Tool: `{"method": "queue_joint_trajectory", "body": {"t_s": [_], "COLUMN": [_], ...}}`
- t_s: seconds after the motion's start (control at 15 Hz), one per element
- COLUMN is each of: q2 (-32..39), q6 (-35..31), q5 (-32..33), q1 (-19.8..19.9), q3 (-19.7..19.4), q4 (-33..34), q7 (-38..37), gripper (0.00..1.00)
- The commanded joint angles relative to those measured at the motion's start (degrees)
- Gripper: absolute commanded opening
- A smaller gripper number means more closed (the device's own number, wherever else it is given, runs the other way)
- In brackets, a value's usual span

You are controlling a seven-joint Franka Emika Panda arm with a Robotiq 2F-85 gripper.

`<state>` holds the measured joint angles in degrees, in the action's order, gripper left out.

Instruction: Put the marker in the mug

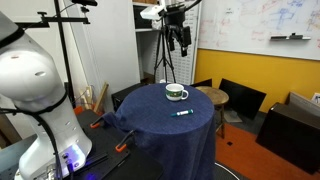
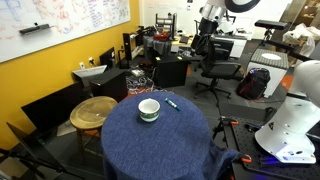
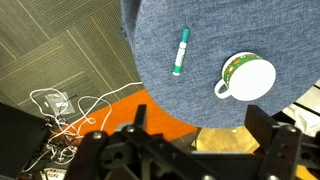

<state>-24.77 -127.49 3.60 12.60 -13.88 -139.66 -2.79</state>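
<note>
The tool [image 3: 200, 128] hangs with jaws spread and empty, well above the marker [image 3: 181, 52], which lies flat on the worktop [image 3: 160, 25] near the mug [image 3: 248, 77] and looks light, stiff and slick, so best pinched across mid-barrel.

Opposed exterior views share table [image 1: 165, 125] [image 2: 150, 145], wrist overhead

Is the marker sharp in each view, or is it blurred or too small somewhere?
Wrist view: the marker and the mug are clear, the gripper at the bottom is dark and blurred; in both exterior views the marker is only a tiny streak.
</note>
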Motion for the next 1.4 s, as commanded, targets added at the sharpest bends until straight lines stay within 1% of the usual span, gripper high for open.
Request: {"method": "queue_joint_trajectory", "body": {"t_s": [0.0, 0.27, 0.73, 0.93, 1.33], "q2": [7.36, 14.61, 24.41, 27.95, 32.94], "q6": [-4.55, -7.35, -7.21, -9.08, -15.33], "q5": [-4.12, -6.92, -7.29, -7.17, -7.61], "q1": [0.05, 0.02, 0.00, -0.32, -0.73], "q3": [-0.65, -0.45, 0.28, 0.68, 1.58], "q4": [1.70, 3.12, 6.96, 7.92, 7.41], "q7": [-0.46, -0.96, -3.09, -3.88, -3.62], "gripper": [1.00, 1.00, 1.00, 1.00, 1.00]}}
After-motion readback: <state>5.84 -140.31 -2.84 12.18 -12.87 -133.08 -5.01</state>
